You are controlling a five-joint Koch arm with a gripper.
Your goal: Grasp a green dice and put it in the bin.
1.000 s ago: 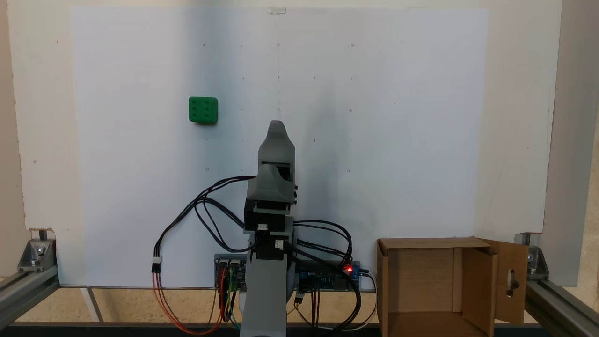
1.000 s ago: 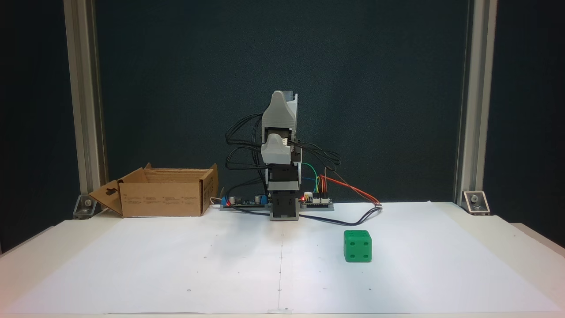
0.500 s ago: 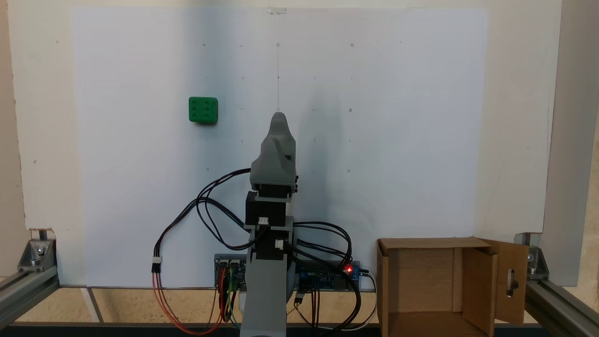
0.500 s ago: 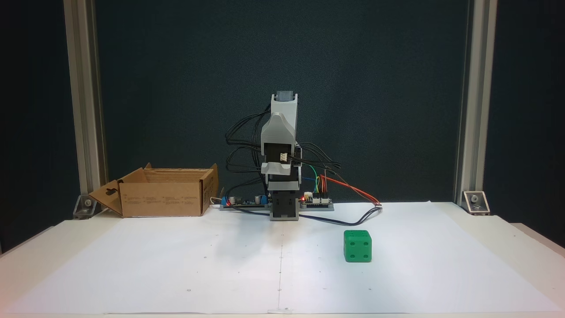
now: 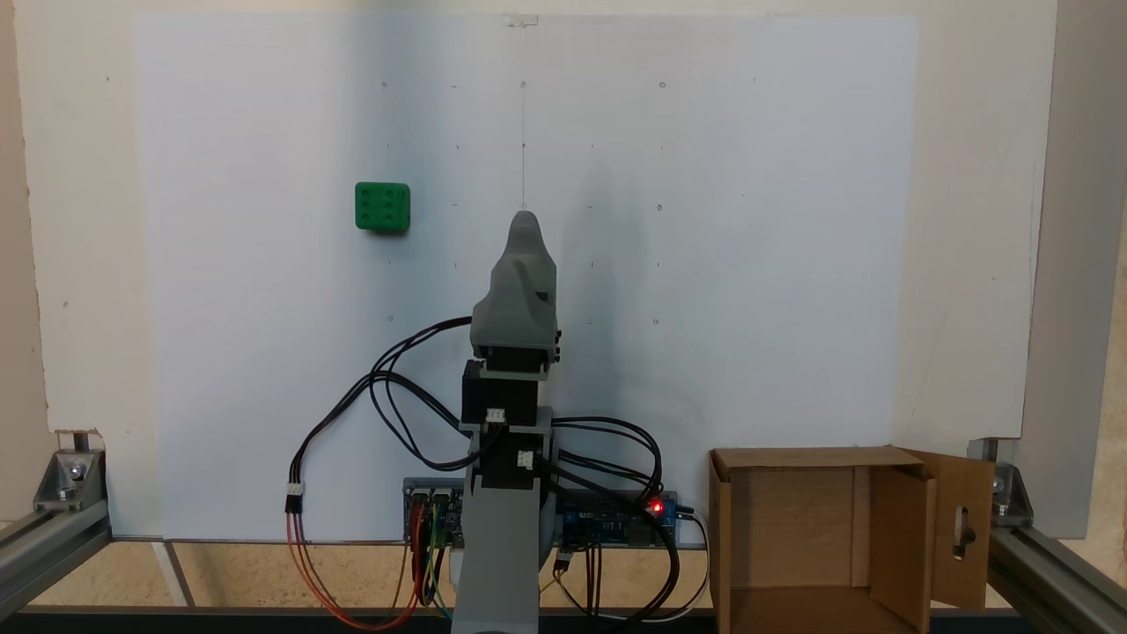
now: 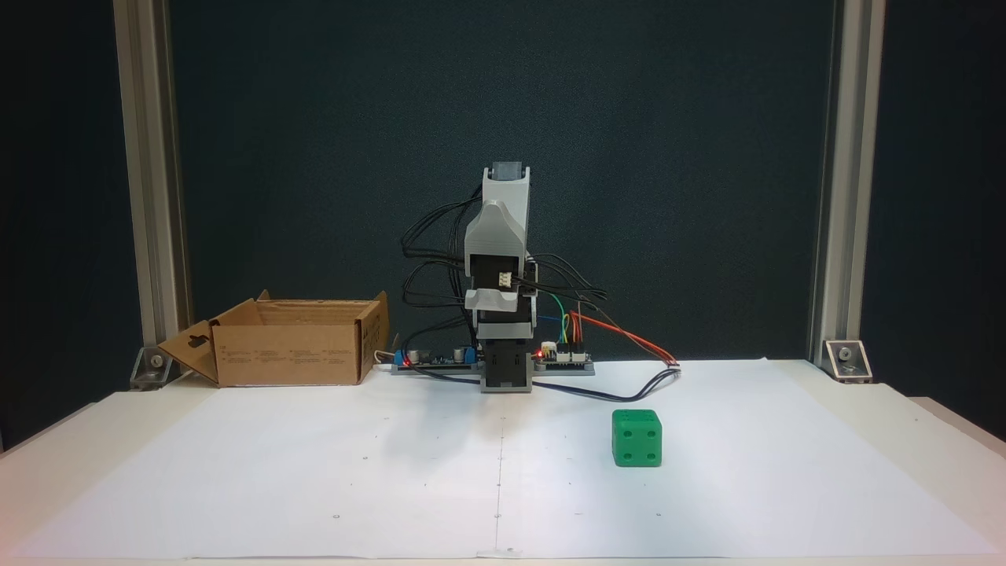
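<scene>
The green dice (image 5: 383,207) lies on the white paper, left of the arm in one fixed view and at front right (image 6: 637,438) in the other. It shows six pips on top and four on its front face. The bin (image 5: 823,537) is an open brown cardboard box beside the arm's base, with its keyhole flap turned outward (image 6: 291,342). My gripper (image 5: 524,222) sits folded above the base (image 6: 495,212), well apart from both. Its jaws are partly open. Nothing is seen in it.
A white paper sheet (image 5: 748,264) covers the table. Circuit boards and looping cables (image 5: 607,515) lie around the arm's base. Aluminium frame posts (image 6: 833,196) stand at both back corners in one fixed view.
Since one second ago the gripper end has swung down and stretched slightly away from the base. Over the last half second nothing has moved. The dice and the bin stayed put.
</scene>
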